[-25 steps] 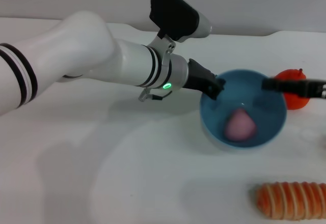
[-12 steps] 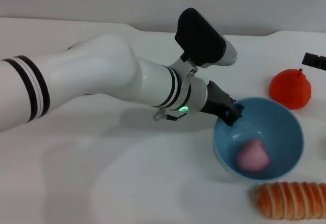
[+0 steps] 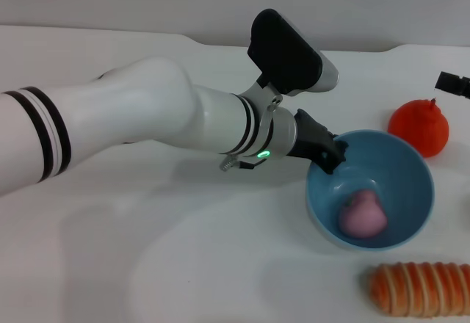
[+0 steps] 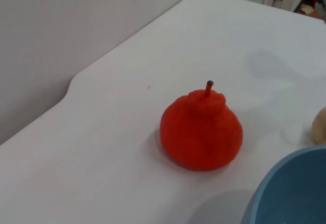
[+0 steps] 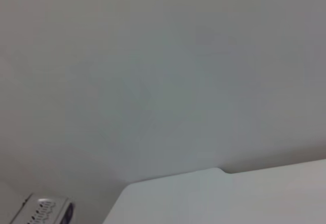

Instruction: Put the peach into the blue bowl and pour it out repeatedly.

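From the head view, the left arm reaches across the white desk [image 3: 147,264], and the left pincer [image 3: 328,154] is clenched on the far-left rim of the blue bowl [image 3: 400,169]. The bowl is round, light blue, smooth and glossy, deep, and sits nearly upright with its opening tipped slightly toward the camera. The peach [image 3: 362,214] lies inside on the bottom of the bowl, a small rounded pink-mauve fruit much smaller than the bowl. An orange-red stemmed fruit [image 3: 419,127] stands on the desk just beyond the bowl's far right rim. A ridged orange roll [image 3: 420,288] lies on the desk in front of the bowl. The right pincer [image 3: 453,84] shows only as a dark tip at the right edge; whether it is released or clenched cannot be told.

In the left wrist view, the orange-red stemmed fruit [image 4: 201,131] stands upright on the desk [image 4: 102,147], beside the bowl's blue rim [image 4: 285,193].

The right wrist view shows a plain wall and a corner of the desk [image 5: 229,196].
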Motion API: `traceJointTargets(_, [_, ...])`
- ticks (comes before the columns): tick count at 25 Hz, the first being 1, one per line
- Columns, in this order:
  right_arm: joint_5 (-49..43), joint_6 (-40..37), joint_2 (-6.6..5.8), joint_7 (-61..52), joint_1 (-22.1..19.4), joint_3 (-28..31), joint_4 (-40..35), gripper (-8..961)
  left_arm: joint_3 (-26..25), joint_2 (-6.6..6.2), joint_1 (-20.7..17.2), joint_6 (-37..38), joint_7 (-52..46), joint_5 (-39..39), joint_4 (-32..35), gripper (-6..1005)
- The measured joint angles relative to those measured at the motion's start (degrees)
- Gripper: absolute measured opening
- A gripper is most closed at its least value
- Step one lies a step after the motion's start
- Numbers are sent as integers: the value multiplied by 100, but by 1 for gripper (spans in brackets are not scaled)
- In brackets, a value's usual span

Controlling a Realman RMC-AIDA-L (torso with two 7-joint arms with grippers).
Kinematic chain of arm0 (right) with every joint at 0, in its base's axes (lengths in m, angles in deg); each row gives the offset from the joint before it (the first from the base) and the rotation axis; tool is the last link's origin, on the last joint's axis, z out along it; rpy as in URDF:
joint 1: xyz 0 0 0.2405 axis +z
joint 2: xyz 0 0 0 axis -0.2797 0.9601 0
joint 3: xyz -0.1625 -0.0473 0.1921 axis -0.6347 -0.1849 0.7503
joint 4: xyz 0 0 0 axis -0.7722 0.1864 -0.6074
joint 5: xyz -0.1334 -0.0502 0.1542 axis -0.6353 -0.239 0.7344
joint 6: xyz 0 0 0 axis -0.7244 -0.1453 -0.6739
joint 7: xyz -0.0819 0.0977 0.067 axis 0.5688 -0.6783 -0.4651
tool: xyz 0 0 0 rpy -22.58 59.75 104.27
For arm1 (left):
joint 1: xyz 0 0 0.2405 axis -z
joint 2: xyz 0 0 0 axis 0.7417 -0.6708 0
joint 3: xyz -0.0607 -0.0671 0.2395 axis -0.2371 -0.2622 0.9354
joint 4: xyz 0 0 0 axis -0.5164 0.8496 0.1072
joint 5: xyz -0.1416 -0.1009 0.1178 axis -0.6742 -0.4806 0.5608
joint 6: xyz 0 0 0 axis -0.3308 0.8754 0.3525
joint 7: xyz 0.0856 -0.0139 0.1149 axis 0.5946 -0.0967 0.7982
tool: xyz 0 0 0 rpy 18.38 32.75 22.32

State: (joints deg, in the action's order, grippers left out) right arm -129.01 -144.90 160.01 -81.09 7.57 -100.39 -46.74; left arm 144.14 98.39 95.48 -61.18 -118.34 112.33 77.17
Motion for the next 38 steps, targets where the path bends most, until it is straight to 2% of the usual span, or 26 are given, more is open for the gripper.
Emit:
traceJointTargets(8, [138,51,-12,10,-14,17,23,377,22,0,-4,0,61,33,-37,1])
traceJointTargets(16, [208,54,-7,99,-36,51,99,377,7,0,-17,-90,81,41,-51,135])
traceJointTargets(24, [212,39,-18,269,-118,225,163,377,-257,-45,-113,-226,64,44,196,259])
traceJointTargets(27, [215,8,-13,354,-175,427,163,376,-487,-75,-264,-230,83,45,393,509])
traceJointTargets(30, [221,18,-10,513,-235,618,164,376,-893,-86,-494,-399,89,43,610,652])
traceJointTargets(32, [233,57,8,827,-270,774,187,376,-1115,-69,-627,-766,79,30,660,748])
traceJointTargets(34, [294,101,27,1322,-299,886,317,376,-1205,-49,-780,-1318,41,5,686,761])
traceJointTargets(35, [385,142,29,1741,-313,919,470,376,-1205,-49,-780,-1318,41,5,686,767])
traceJointTargets(36, [469,177,29,2069,-325,936,628,376,-1149,-42,-992,-2035,17,-3,739,774])
traceJointTargets(38, [694,312,28,2785,-367,960,992,376,-1096,-38,-1150,-2455,-60,-5,789,787])
